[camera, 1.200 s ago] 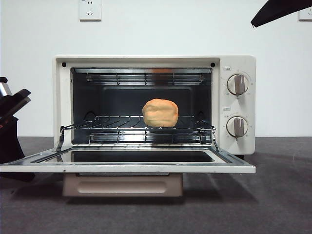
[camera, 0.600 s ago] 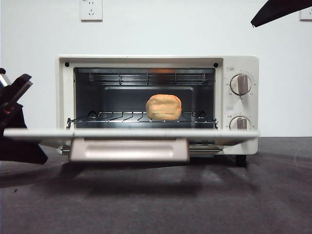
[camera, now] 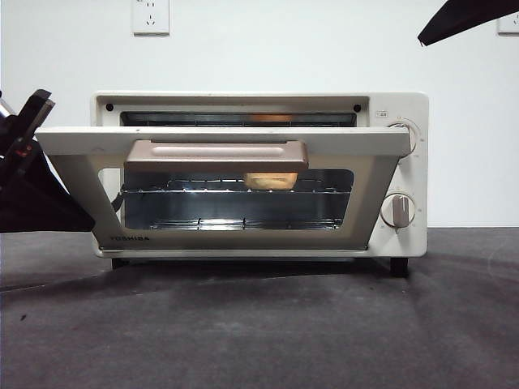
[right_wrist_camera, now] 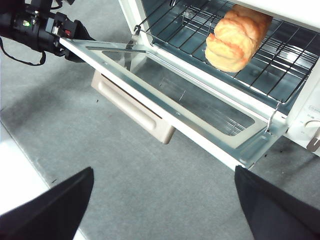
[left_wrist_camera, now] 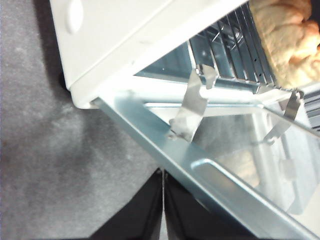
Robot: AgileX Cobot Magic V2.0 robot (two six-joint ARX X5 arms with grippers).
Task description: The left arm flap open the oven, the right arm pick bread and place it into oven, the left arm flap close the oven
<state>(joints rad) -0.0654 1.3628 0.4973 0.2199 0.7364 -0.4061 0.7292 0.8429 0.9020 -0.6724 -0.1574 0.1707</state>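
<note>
The table [camera: 259,324] carries the oven [camera: 405,170], a cream box with two knobs on its right side; its door [camera: 81,186] is tilted most of the way up in the front view, with the tan handle [camera: 216,156] across its upper part and a gap left along the top. The left gripper [left_wrist_camera: 162,210] sits at the door's left edge, pressed under its metal rim; its two black jaws lie together with only a thin seam between them. The right gripper [right_wrist_camera: 160,200] hangs high and well apart from the oven, its jaws spread wide and empty. The bread [right_wrist_camera: 236,36] lies on the wire rack [right_wrist_camera: 280,55] inside the oven, right of centre; through the door glass only its lower part shows, far from both grippers.
</note>
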